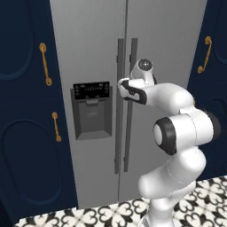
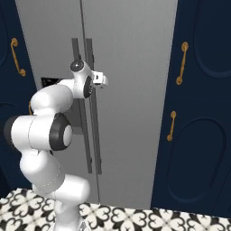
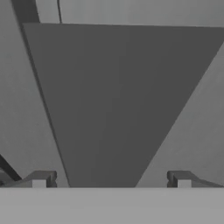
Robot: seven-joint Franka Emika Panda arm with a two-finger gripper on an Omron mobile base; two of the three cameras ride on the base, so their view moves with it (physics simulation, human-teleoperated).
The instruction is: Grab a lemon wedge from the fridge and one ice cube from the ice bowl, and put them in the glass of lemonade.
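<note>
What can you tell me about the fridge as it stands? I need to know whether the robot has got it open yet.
The fridge is a tall light-grey double-door unit, both doors shut. Two dark vertical bar handles run side by side along the centre seam. The left door carries a black dispenser panel above a grey recess. Navy cabinets flank it, and it stands on patterned tile. The hand is open, its fingers on either side of a dark handle; whether they touch it cannot be told.

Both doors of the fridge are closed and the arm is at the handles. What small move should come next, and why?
Probably shut the pincer on the door handle, then pull. The fridge is closed, so the lemon wedge cannot be reached. In the hand view the two fingertips stand apart on either side of the dark bar, which seems to lie between them.
</note>
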